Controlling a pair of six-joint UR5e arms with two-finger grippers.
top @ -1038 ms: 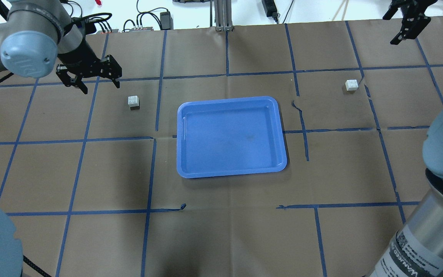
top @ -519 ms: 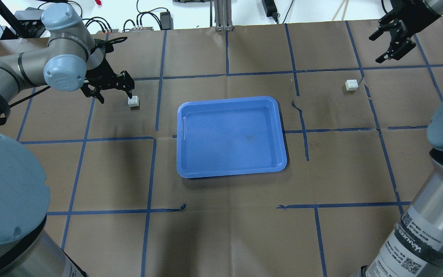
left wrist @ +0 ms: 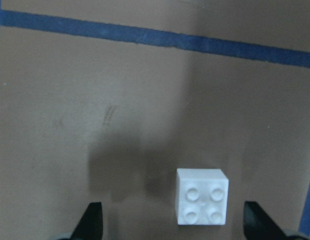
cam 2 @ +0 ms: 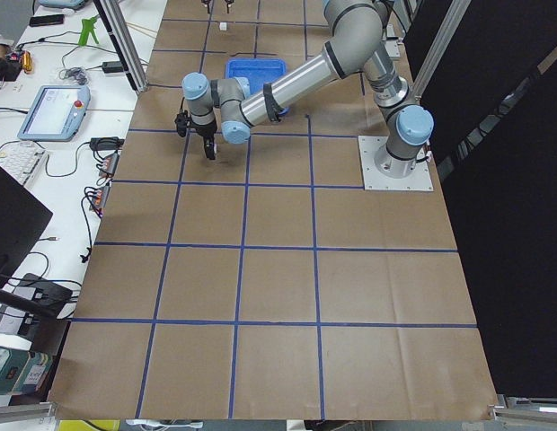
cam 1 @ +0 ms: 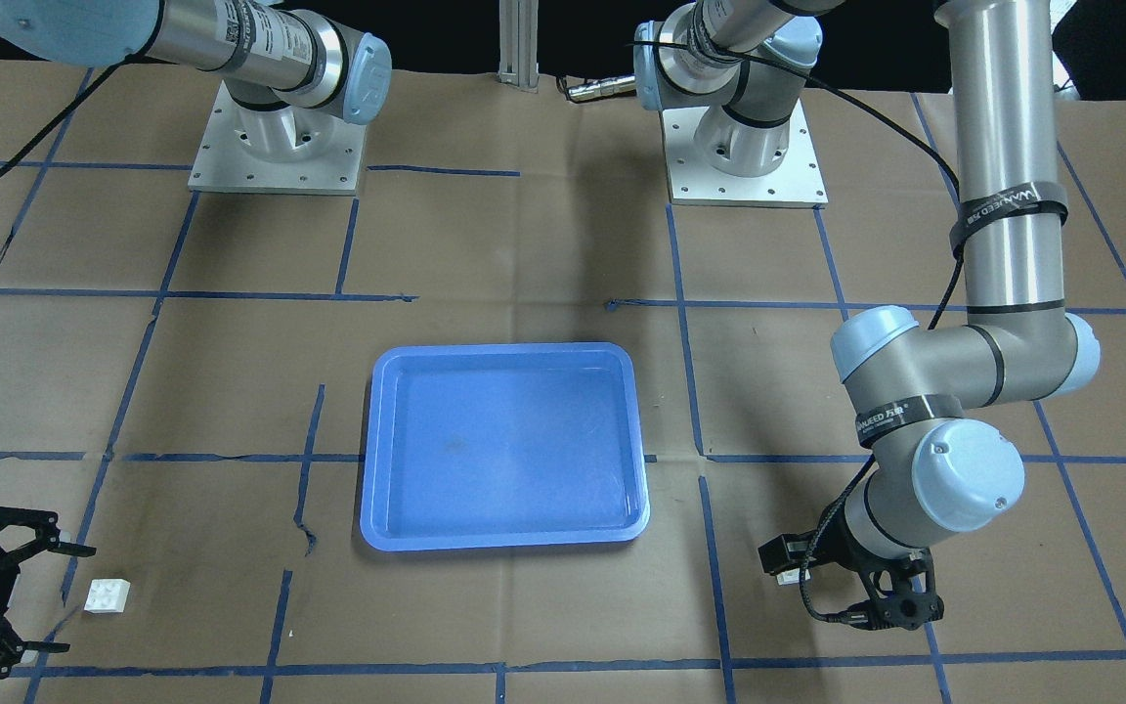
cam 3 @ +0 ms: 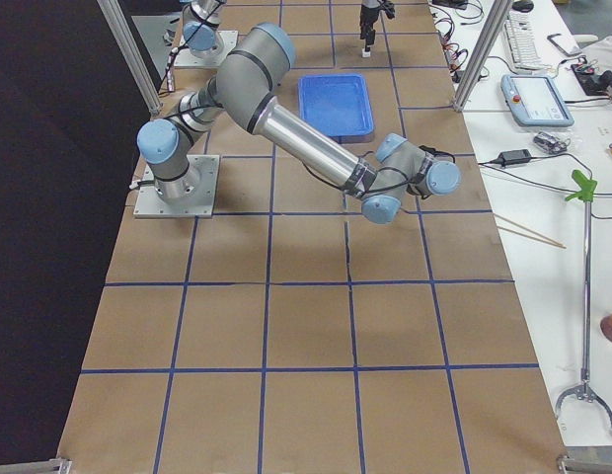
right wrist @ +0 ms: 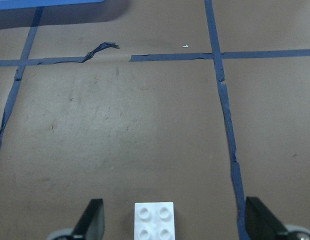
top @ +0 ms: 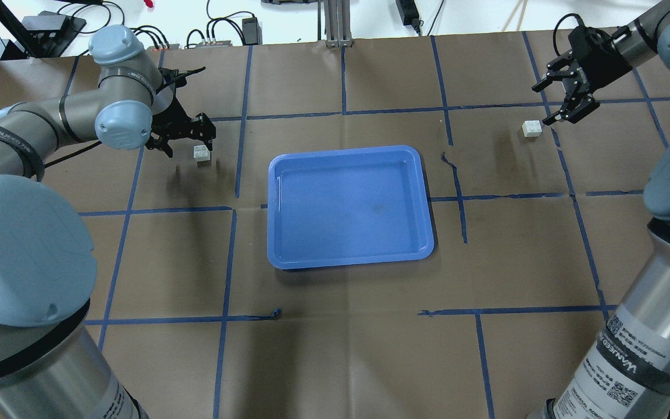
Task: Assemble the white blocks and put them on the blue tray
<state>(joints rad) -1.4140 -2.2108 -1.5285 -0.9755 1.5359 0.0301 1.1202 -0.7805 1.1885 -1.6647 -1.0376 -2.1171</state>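
Observation:
One white block (top: 202, 154) lies on the brown paper left of the blue tray (top: 271, 215). My left gripper (top: 189, 145) is open and low over it. In the left wrist view the block (left wrist: 202, 202) sits between the open fingertips (left wrist: 92, 222), nearer the right one. The other white block (top: 532, 128) lies far right of the tray. My right gripper (top: 541, 106) is open just behind it. In the right wrist view this block (right wrist: 154, 220) lies between the fingertips (right wrist: 260, 220) at the bottom edge. The tray (cam 1: 504, 543) is empty.
Blue tape lines (top: 460, 198) form a grid on the brown paper. Cables and power bricks (top: 250, 29) lie beyond the table's far edge. The two arm bases (cam 1: 275, 147) stand on the robot's side.
My left gripper has moved right and down until it straddles the left block. My right gripper has come down and inward to the right block. Neither block has moved.

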